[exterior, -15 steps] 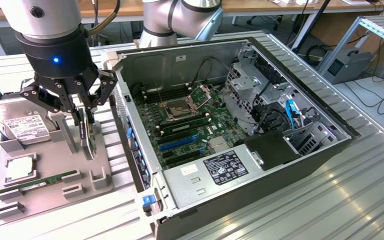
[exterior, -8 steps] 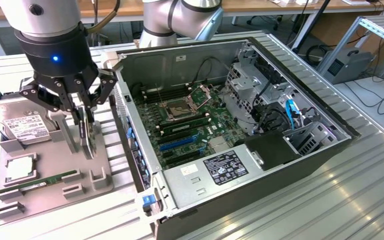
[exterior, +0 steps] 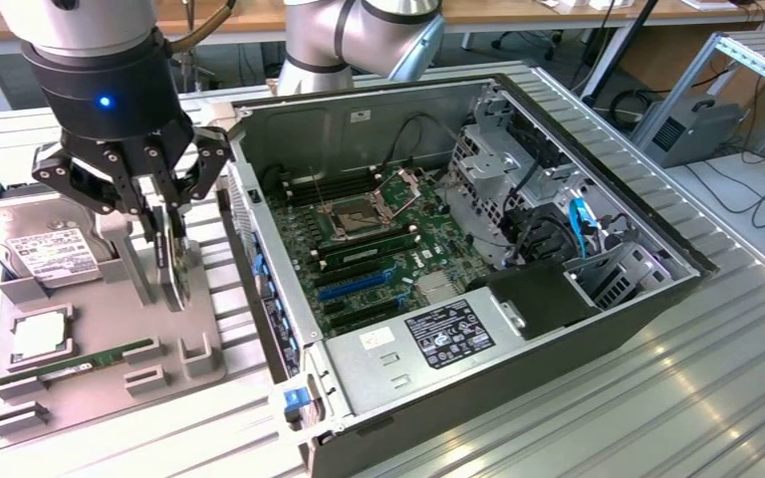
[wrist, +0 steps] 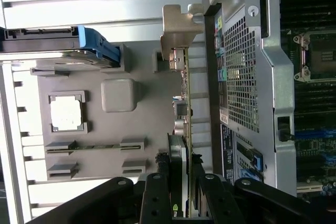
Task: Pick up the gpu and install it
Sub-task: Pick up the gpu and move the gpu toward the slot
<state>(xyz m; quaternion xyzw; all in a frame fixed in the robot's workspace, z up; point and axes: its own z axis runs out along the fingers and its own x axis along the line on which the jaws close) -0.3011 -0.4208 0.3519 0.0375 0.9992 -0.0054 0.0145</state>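
The gpu [exterior: 170, 267] stands on edge, a thin green card with a round black fan, over the grey tray [exterior: 104, 390] just outside the open computer case [exterior: 489, 299]. My gripper [exterior: 156, 221] is straight above it, its black fingers shut on the card's upper edge. In the wrist view the gpu [wrist: 182, 129] runs edge-on away from my gripper [wrist: 182, 199], with its silver end bracket [wrist: 178, 22] at the far end. Whether its lower edge still touches the tray I cannot tell. Blue expansion slots [exterior: 356, 284] show on the motherboard inside the case.
On the tray lie a silver hard drive [exterior: 40, 244], a processor chip [exterior: 40, 334] and a thin RAM stick [exterior: 77, 363]. The case's perforated rear wall [wrist: 241, 77] stands close beside the card. A silver power supply [exterior: 452, 334] and cables fill the case's near end.
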